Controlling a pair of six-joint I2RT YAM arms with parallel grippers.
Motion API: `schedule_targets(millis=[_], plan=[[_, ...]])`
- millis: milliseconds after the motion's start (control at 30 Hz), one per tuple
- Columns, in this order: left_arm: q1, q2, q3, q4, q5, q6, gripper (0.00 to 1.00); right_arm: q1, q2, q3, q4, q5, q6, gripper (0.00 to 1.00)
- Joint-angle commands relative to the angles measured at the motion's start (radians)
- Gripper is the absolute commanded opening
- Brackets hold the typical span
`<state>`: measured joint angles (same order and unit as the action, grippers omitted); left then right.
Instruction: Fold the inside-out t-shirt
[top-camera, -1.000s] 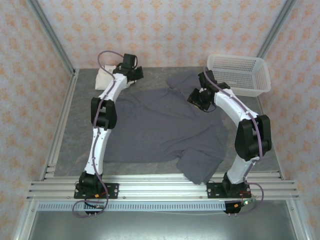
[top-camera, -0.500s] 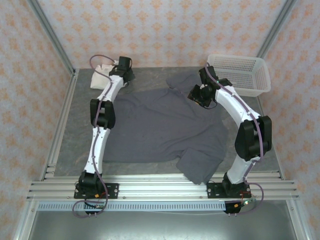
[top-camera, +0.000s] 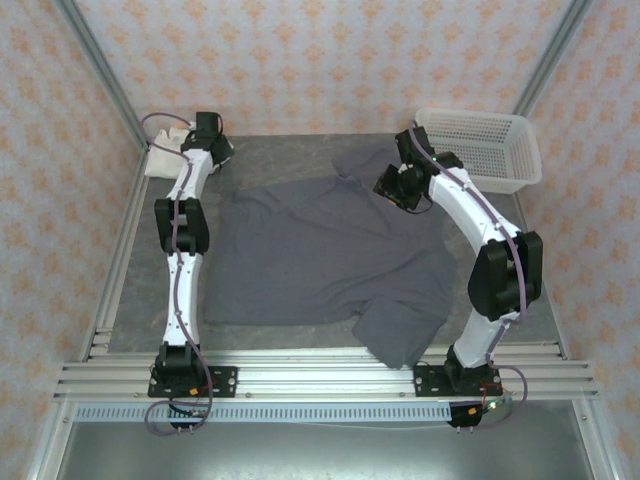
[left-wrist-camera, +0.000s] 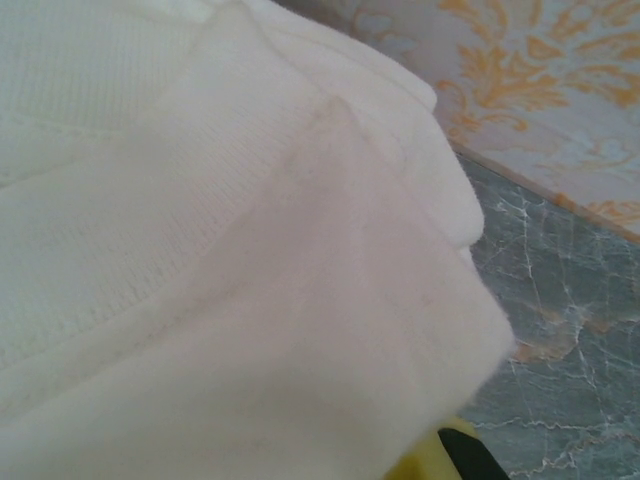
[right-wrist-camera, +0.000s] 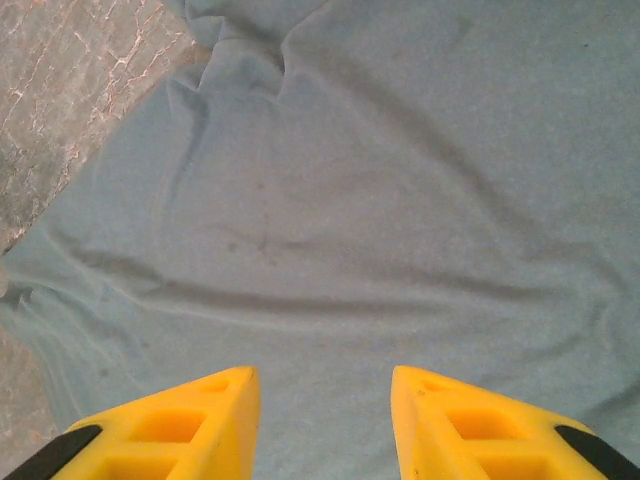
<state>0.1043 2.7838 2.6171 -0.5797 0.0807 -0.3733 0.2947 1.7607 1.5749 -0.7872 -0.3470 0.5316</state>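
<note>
The inside-out t-shirt (top-camera: 320, 250) is dark slate-grey and lies spread over the middle of the table, one sleeve bunched near the front rail. My right gripper (top-camera: 393, 187) hovers over its back right part, near the collar. In the right wrist view its yellow fingers stand open (right-wrist-camera: 325, 385) above wrinkled grey fabric (right-wrist-camera: 380, 180), nothing between them. My left gripper (top-camera: 208, 140) reaches to the back left corner, shut on a cream-white garment (top-camera: 163, 162). That pale cloth (left-wrist-camera: 200, 250) covers the jaws in the left wrist view; one yellow finger (left-wrist-camera: 435, 458) peeks out below.
A white plastic basket (top-camera: 480, 150) stands at the back right. Grey marbled tabletop (left-wrist-camera: 560, 300) runs up to the patterned wall close behind the cream garment. Aluminium rails (top-camera: 320, 375) border the table's front edge.
The left arm swung left toward the back left corner, carrying the cream-white garment away from the t-shirt. The right gripper shifted slightly toward the back over the shirt.
</note>
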Motion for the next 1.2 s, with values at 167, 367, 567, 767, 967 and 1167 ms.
schedule_targets(millis=[167,367,567,767,967,1167], plan=[[-0.047,-0.386,-0.201,0.008,0.162,-0.056,0.47,0.038,0.02,-0.023,-0.012,0.099,-0.018,0.4],[-0.066,-0.424,-0.228,-0.33,0.091,0.023,0.47,0.053,0.033,-0.111,0.05,0.09,-0.004,0.41],[-0.053,-0.409,-0.326,-0.351,0.13,0.122,0.47,0.053,0.028,-0.122,0.06,0.072,-0.029,0.52],[-0.057,-0.305,-0.269,-0.508,0.228,0.153,0.5,0.051,0.033,-0.161,0.058,0.086,-0.025,0.56],[-0.057,-0.335,-0.429,-0.47,0.184,0.131,0.5,0.051,0.072,-0.141,0.046,0.071,-0.013,0.55],[-0.056,-0.264,-0.409,-0.449,0.155,0.121,0.39,0.051,0.082,-0.138,0.041,0.078,-0.014,0.54]])
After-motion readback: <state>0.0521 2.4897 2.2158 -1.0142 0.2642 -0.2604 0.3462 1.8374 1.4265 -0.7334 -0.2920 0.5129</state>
